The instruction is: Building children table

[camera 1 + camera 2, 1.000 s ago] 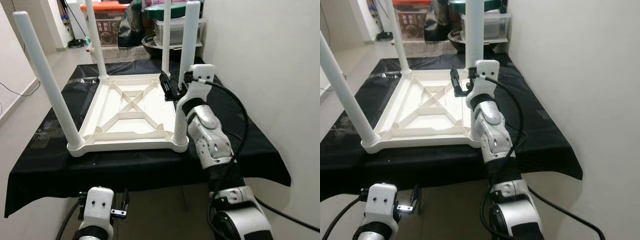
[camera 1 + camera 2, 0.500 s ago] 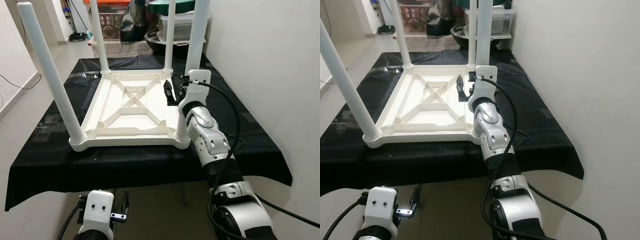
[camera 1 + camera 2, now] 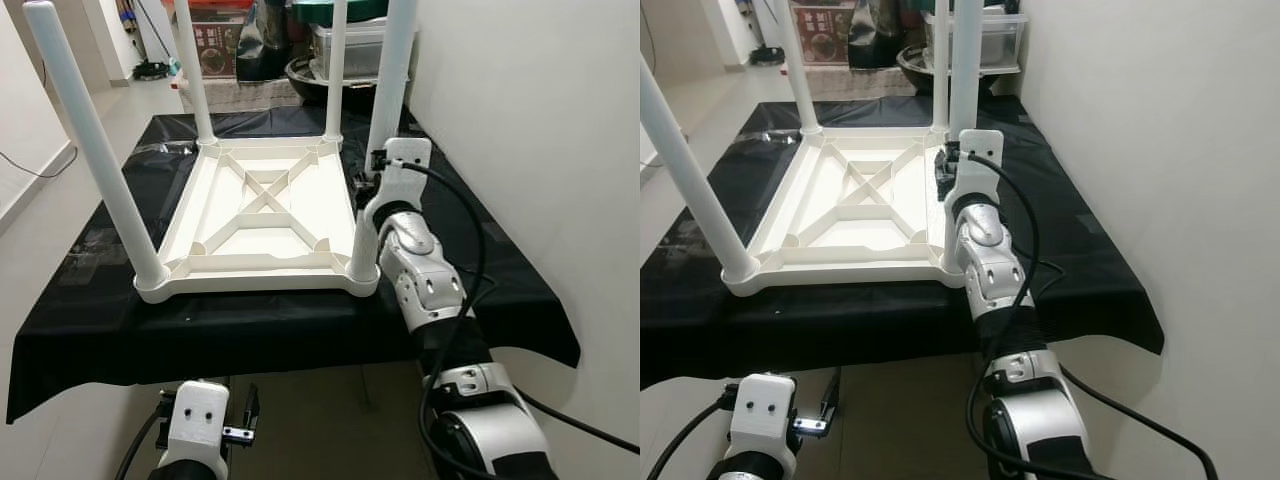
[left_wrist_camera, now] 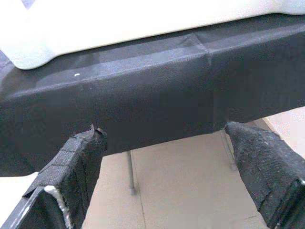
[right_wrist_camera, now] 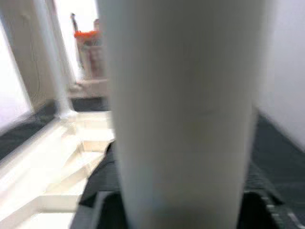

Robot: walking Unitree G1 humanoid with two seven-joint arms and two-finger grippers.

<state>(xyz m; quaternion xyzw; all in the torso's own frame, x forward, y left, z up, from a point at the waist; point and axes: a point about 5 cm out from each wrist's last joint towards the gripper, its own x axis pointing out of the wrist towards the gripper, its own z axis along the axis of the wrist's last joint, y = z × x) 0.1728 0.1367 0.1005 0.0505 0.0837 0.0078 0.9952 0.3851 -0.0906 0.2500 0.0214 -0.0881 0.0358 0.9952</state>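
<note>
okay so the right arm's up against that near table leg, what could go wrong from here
The right gripper sits at the near right leg of the upturned children's table; a sideways push may tilt that leg or slide the table. The table's near edge lies close to the edge of the black cloth, so a pull toward the robot might tip it off.

Black-draped stand (image 3: 300,330), white wall (image 3: 540,120)

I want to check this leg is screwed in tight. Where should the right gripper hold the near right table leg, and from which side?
Grip the near right leg low on its round shaft, just above the socket in the upturned tabletop. Come from the near side, where the right gripper already is. The leg stands upright and smooth, and the open side is clear of the ribs.
</note>
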